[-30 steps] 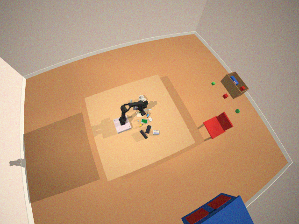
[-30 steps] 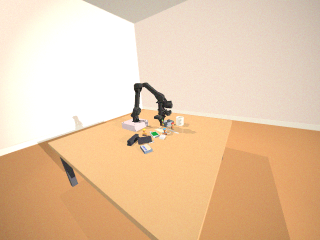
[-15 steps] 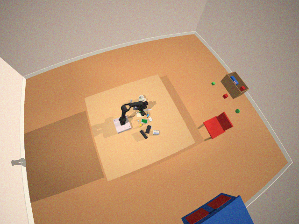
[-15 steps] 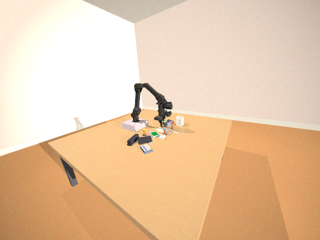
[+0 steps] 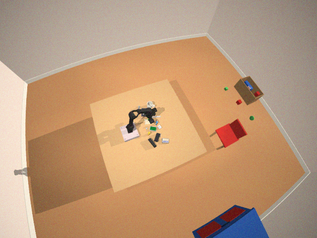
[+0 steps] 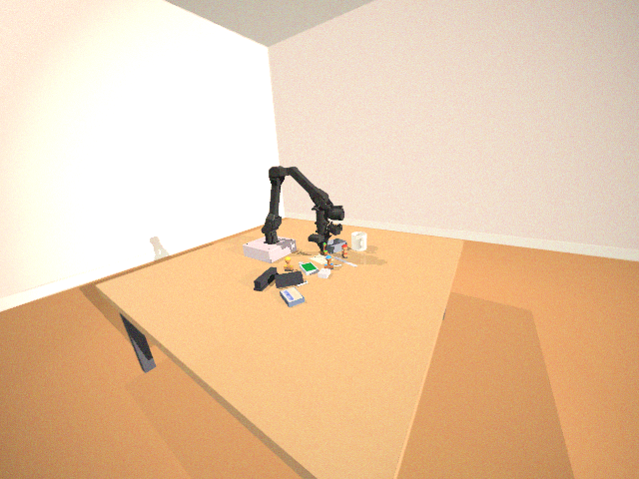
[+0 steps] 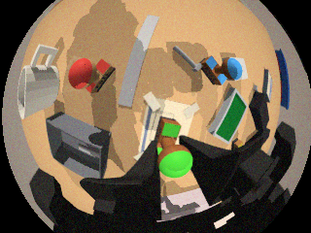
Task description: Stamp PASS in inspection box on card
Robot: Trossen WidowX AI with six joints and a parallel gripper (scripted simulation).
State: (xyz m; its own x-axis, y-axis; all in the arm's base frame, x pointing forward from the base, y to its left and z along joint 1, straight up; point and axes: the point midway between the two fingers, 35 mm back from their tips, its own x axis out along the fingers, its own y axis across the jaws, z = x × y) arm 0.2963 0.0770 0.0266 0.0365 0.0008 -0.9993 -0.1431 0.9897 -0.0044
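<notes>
In the wrist view, the green-topped stamp (image 7: 174, 154) is at lower centre, its long axis running up the frame, knob lowest; the claw (image 7: 171, 141) (black one) is closed partway, gripping it firmly.

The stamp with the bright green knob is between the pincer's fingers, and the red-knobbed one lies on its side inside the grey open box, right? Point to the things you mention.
Not quite: the wrist view shows the red-knobbed stamp (image 7: 81, 74) standing upright on the table top, outside the grey open box (image 7: 78, 147). The rest holds: the green-knobbed stamp (image 7: 176, 161) is between the fingers of the pincer (image 7: 169, 146).
</notes>
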